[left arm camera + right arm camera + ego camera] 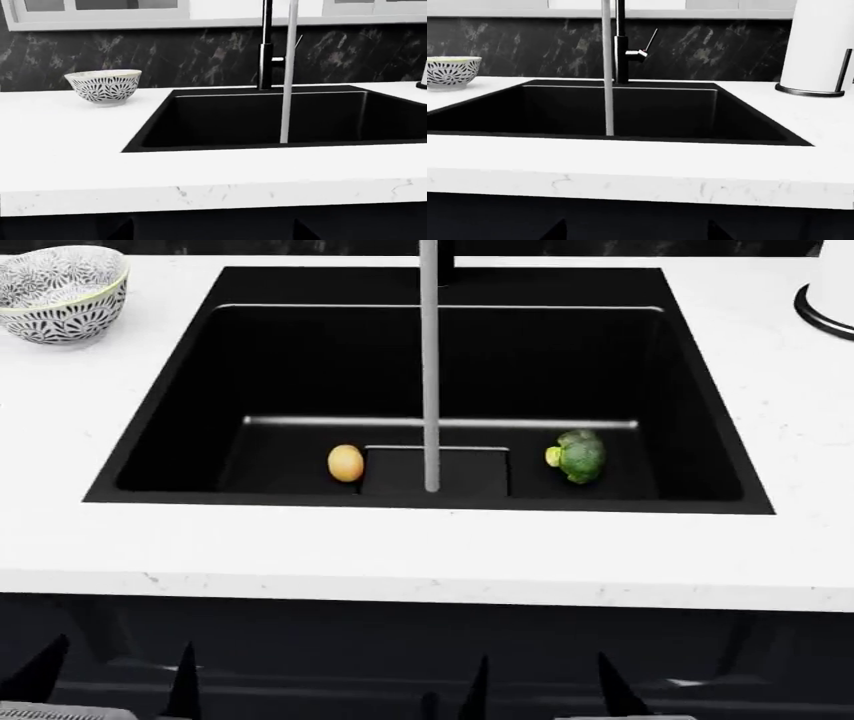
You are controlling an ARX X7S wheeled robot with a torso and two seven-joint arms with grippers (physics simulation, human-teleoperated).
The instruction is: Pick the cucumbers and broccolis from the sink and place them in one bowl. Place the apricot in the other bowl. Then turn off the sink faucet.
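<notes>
A white marble-veined countertop [400, 560] surrounds a deep black sink [174, 400] set against a dark marbled backsplash [167, 55]. At the right back corner of the counter stands a white paper towel roll on a dark-ringed holder [820, 45]. Behind the basin a dark faucet [621, 45] rises with its thin lever angled upward, and a pale stream of water [430, 370] falls straight down to the sink floor. A patterned black-and-white bowl [60, 292] sits on the counter left of the sink, well apart from the stream. On the sink floor, a broccoli [578, 455] lies right of the stream and an apricot [346, 463] lies left of it. Dark pointed fingertips [187, 680] show along the bottom of the head view; whether either gripper is parted or closed cannot be told.
</notes>
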